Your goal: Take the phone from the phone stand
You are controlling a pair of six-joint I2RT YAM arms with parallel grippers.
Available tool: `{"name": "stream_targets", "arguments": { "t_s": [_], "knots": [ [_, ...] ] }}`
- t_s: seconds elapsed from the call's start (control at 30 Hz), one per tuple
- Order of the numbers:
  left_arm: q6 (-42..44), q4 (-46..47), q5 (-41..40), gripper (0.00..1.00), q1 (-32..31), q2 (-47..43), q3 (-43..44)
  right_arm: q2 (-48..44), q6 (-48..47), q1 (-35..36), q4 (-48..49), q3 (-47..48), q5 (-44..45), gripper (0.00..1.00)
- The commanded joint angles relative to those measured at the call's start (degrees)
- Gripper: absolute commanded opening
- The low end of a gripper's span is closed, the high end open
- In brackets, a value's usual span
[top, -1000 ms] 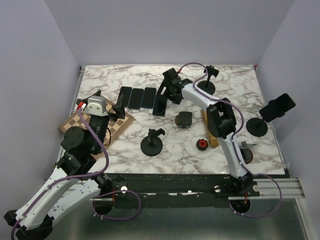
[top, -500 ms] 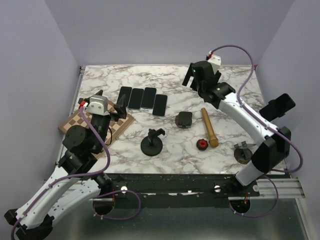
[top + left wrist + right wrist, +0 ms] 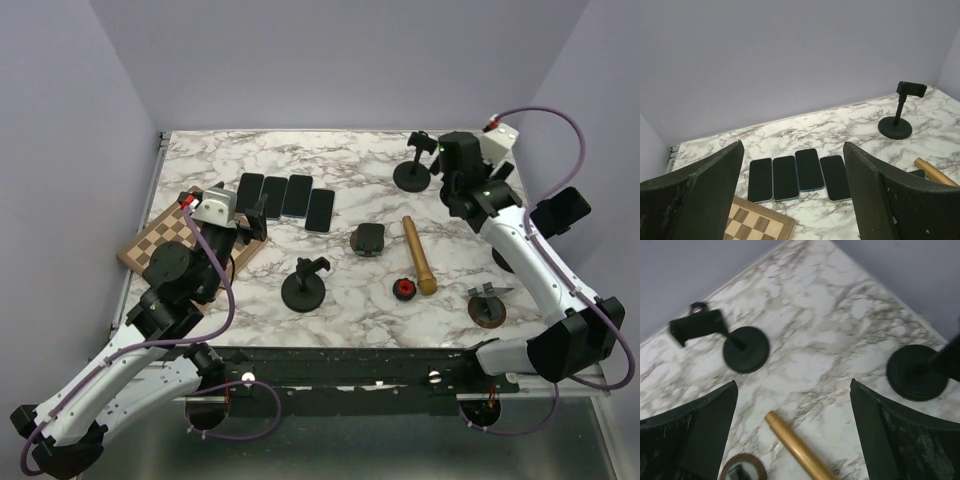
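While the right gripper [image 3: 792, 385] is hovering spread wide near the far phone stand [image 3: 917, 372], no phone is sitting in it; the left gripper [image 3: 792, 145] is gaping too.

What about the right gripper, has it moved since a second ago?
Yes. The right gripper swung right, from over the row of phones to past the empty far stand, jaws open.

Arms [image 3: 128, 372]: white links, black joints, loose purple cables [image 3: 560, 115]; matte black fingers [image 3: 710, 195], edges maybe scuffed.
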Motion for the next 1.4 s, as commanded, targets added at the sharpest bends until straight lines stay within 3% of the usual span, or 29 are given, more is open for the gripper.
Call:
{"name": "stream_targets", "arguments": {
  "t_s": [0.0, 0.3, 0.67, 1.07, 1.37],
  "knots": [
    [-0.54, 0.24, 0.95, 0.88, -0.88, -1.29, 1.10, -1.54, 5.46, -10.57, -7.82, 0.72, 4.83, 1.00],
    [-0.70, 0.26, 0.91, 0.88, -3.02, -0.46, 0.86, 2.29, 12.42, -25.57, -15.07, 3.08, 8.08, 0.96],
    [-0.05, 1.08, -0.07, 0.88, -5.16, 2.95, 0.22, 5.48, 15.69, -33.46, -16.64, 5.66, 8.24, 0.94],
    [0.22, 1.06, 0.27, 0.88, -5.61, 6.40, 0.49, 5.06, 9.44, -37.81, -8.10, 2.23, 4.85, 0.94],
    [-0.04, 0.93, 0.53, 0.88, -5.96, 6.24, 0.63, 4.05, 4.15, -37.85, -9.21, 4.67, 0.89, 0.98]
  ]
}}
